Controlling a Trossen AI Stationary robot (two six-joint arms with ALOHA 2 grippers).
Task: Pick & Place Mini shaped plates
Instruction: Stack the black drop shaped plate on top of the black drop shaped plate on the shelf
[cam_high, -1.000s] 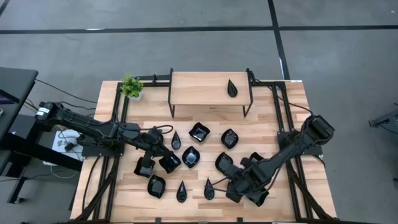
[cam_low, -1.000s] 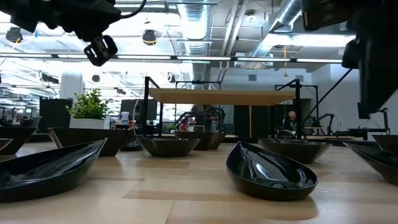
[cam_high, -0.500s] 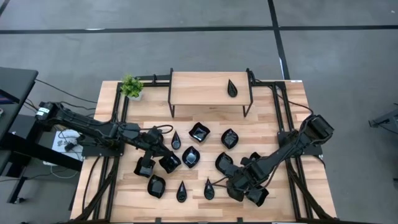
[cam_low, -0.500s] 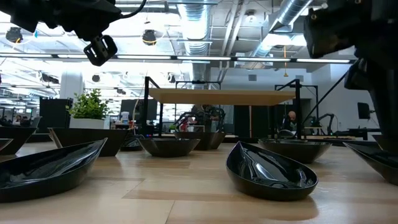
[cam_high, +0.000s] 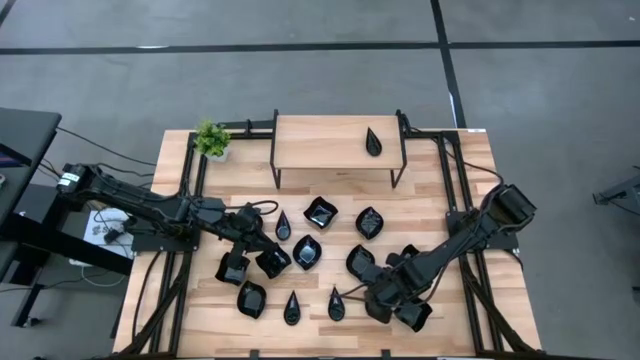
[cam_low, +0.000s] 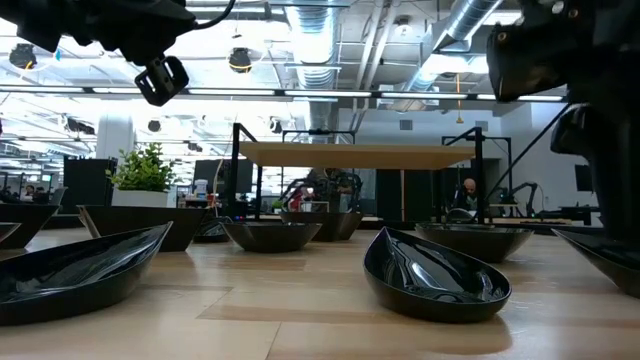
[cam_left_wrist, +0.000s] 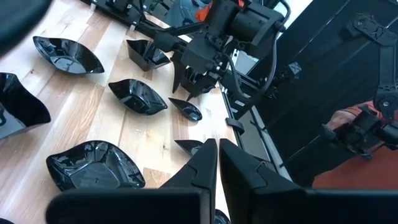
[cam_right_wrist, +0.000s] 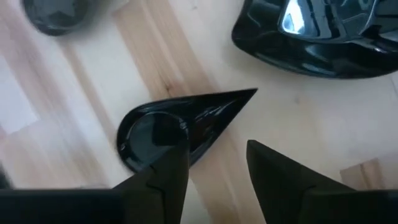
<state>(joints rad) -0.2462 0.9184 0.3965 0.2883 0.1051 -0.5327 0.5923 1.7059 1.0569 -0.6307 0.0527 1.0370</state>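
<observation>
Several glossy black mini plates lie on the wooden table, among them a squarish one (cam_high: 321, 212) and a teardrop one (cam_high: 336, 303) near the near edge. One more teardrop plate (cam_high: 373, 141) rests on the raised shelf (cam_high: 320, 145). My right gripper (cam_right_wrist: 214, 168) is open and hovers low over the near teardrop plate (cam_right_wrist: 180, 127), one finger (cam_right_wrist: 165, 177) in front of its rim; whether it touches, I cannot tell. My left gripper (cam_left_wrist: 217, 165) is shut and empty, raised above the plates on the table's left (cam_high: 236, 268).
A small green potted plant (cam_high: 211, 139) stands at the far left corner beside the shelf. Black frame rails (cam_high: 190, 200) run along both sides of the table. A larger plate (cam_right_wrist: 323, 37) lies close to the right gripper. Bare wood shows in front of the shelf.
My right gripper has come down, closer to the near teardrop plate. The plates and the left arm have kept still.
</observation>
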